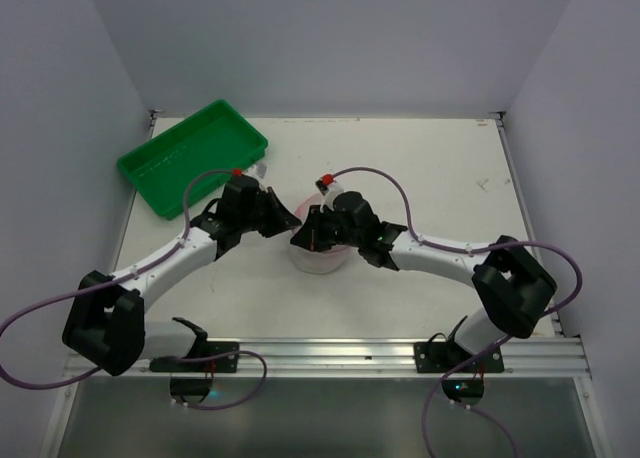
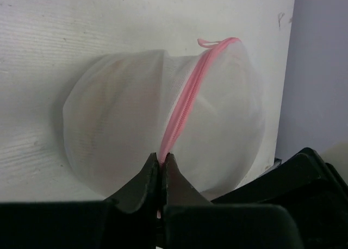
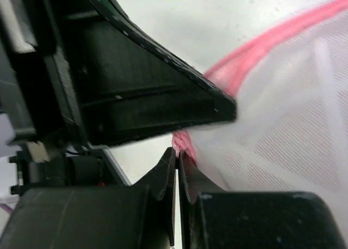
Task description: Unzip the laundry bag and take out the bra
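Left gripper (image 2: pixel 163 159): jaws are clenching the near end of the pink zipper trim (image 2: pixel 187 97).
Right gripper (image 3: pixel 177 154): jaws are pinching a pink bit of trim at their tips.
Laundry bag (image 2: pixel 119 124): is sitting zipped on the counter (image 2: pixel 65 31), between both jaws.
Bra (image 2: pixel 109 107): is showing faintly through the mesh.

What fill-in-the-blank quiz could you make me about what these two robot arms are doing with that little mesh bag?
1. The zipper trim of the laundry bag is coloured ____.
2. Counting the left gripper and the right gripper, ____ grippers are shut on that trim.
3. The beige bra shows through the mesh, lying ____ the bag.
4. The tray at the top view's upper left is coloured ____.

Missing words: pink; two; inside; green.
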